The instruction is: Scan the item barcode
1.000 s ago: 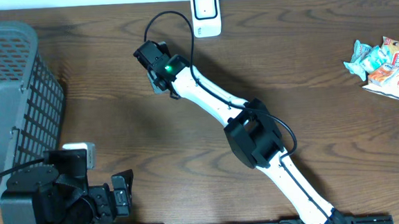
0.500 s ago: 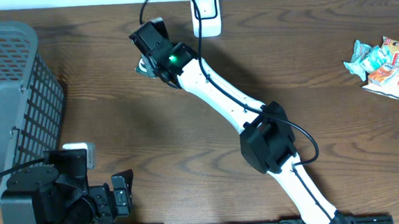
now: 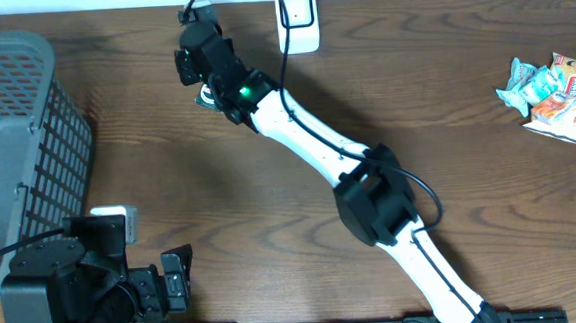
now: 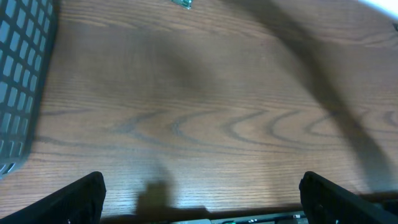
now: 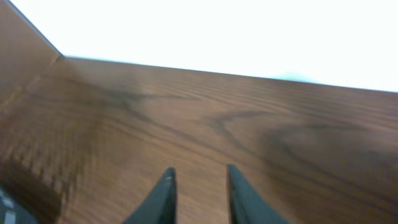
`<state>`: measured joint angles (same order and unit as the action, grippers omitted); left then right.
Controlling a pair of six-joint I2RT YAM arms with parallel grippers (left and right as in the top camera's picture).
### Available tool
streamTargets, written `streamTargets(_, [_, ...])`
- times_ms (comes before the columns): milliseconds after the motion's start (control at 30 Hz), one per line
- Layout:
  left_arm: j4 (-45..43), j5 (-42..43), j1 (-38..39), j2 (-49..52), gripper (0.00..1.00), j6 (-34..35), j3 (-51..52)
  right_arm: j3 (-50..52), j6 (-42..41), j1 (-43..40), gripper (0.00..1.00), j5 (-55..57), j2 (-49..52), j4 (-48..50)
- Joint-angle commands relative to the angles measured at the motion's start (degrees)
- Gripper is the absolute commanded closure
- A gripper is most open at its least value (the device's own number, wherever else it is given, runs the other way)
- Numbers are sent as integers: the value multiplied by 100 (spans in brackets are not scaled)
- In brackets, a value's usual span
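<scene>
A small green and silver packet (image 3: 205,97) lies on the table, half hidden under my right arm. It also shows as a sliver at the top edge of the left wrist view, packet (image 4: 182,3). The white barcode scanner (image 3: 297,19) stands at the far edge, right of it. My right gripper (image 3: 192,39) is beyond the packet, near the far edge. Its fingers stand slightly apart over bare wood, right gripper (image 5: 200,170), with nothing between them. My left gripper (image 4: 202,182) is wide open and empty at the near left corner, left gripper (image 3: 175,277).
A grey mesh basket (image 3: 17,148) fills the left side, and its wall shows in the left wrist view, basket (image 4: 15,93). Several snack packets (image 3: 554,87) lie at the far right. My right arm (image 3: 371,202) crosses the middle of the table diagonally.
My right arm has swung up and left toward the far edge. Its jaws have parted, and the small packet now shows on the table beneath the wrist. The left arm has not moved.
</scene>
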<state>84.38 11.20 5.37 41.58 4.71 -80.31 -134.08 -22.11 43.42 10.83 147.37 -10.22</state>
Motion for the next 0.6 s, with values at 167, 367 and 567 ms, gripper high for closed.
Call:
streamTargets(167, [2, -57, 2, 11, 2, 31, -15, -4, -9, 149, 72, -393, 763, 807])
streamTargets(367, [2, -57, 2, 11, 2, 31, -15, -4, -13, 179, 73, -522, 1029, 782])
streamTargets(567, [2, -55, 2, 11, 2, 31, -15, -4, -9, 199, 74, -138, 1080, 302])
